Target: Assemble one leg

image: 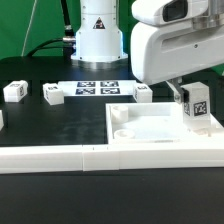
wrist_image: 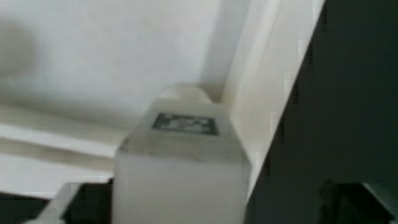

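My gripper (image: 190, 97) is open around a leg (image: 195, 108), a small white post with a black-and-white tag, which stands upright at the right side of the large white square panel (image: 160, 125). In the wrist view the leg (wrist_image: 178, 160) fills the middle, its tagged end pointing at the panel's raised edge (wrist_image: 267, 80). The fingertips show at the bottom, on either side of the leg. The leg appears to rest on the panel.
Two more legs (image: 15, 91) (image: 52, 94) lie at the exterior view's left, and another (image: 143, 95) by the marker board (image: 98, 88). A white rail (image: 60, 158) runs along the front. The robot base (image: 98, 35) stands behind.
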Controlling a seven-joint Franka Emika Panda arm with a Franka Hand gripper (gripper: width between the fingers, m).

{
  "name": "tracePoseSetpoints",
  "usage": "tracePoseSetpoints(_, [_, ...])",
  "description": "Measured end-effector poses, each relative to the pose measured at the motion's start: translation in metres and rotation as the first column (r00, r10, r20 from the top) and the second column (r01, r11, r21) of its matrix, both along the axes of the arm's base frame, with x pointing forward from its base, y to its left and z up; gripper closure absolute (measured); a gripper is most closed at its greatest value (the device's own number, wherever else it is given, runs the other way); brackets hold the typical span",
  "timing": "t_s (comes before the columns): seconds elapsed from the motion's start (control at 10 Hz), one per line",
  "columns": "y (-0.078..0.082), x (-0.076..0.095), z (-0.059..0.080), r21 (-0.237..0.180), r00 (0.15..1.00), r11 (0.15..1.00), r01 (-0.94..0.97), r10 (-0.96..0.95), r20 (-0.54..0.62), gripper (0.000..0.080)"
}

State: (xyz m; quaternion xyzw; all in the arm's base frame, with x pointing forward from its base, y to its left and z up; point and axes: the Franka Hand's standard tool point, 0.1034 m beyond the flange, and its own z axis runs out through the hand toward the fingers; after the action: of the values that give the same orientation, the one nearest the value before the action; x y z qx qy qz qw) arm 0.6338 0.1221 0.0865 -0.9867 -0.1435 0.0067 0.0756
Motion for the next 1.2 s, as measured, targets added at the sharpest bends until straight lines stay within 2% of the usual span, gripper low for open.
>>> tracePoseSetpoints(0.1, [0.0001, -0.0011, -0.0004, 0.000, 1.000, 1.000, 0.000, 0.000, -0.005, 0.0407])
tracePoseSetpoints(0.2, [-0.0012, -0.0002, -0.0001, -0.001, 1.000, 1.000, 0.002, -0.002, -0.002, 0.0407])
tracePoseSetpoints(0.3, [-0.0039, 0.0004, -0.0005, -0.003, 1.000, 1.000, 0.005, -0.005, -0.001, 0.0497])
tracePoseSetpoints(0.7, [-0.0055, 0.0004, -0.0013, -0.004, 0.998, 0.998, 0.058, -0.058, -0.010, 0.0500])
tracePoseSetpoints(0.8, [-0.0059, 0.0004, -0.0018, -0.012, 0.973, 0.973, 0.230, -0.230, -0.035, 0.0500])
tracePoseSetpoints(1.1, [-0.0061, 0.0012, -0.0024, -0.056, 0.792, 0.795, 0.604, -0.606, -0.075, 0.0500])
tracePoseSetpoints(1.2, [-0.0053, 0.0007, -0.0024, -0.082, 0.671, 0.676, 0.732, -0.737, -0.085, 0.0500])
